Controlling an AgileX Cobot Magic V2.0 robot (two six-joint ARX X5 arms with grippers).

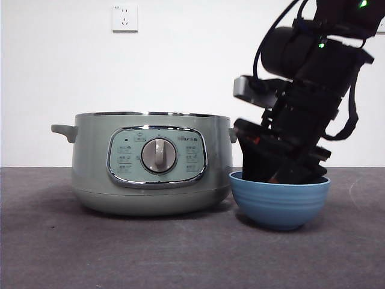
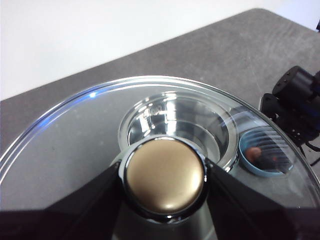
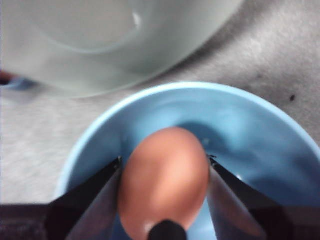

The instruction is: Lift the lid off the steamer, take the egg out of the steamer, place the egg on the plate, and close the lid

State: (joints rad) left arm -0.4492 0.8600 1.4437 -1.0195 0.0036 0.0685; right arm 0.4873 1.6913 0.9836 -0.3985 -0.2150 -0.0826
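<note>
We see the right hand (image 3: 164, 172) lowered into the plate (image 1: 280, 201), its two jaws clamped on the sides of a brown egg (image 3: 165, 175) that sits inside the blue bowl. In the front view the plate stands on the grey tabletop (image 1: 120, 247) just beside the steamer (image 1: 150, 162), on the side away from the wall socket (image 1: 124, 17). The steamer is open at the top. The left hand (image 2: 165, 180) holds the lid (image 2: 75, 150) in the air above the steamer, its jaws closed on the round knob (image 2: 165, 177). Through the clear lid we see the open pot and the plate below.
</note>
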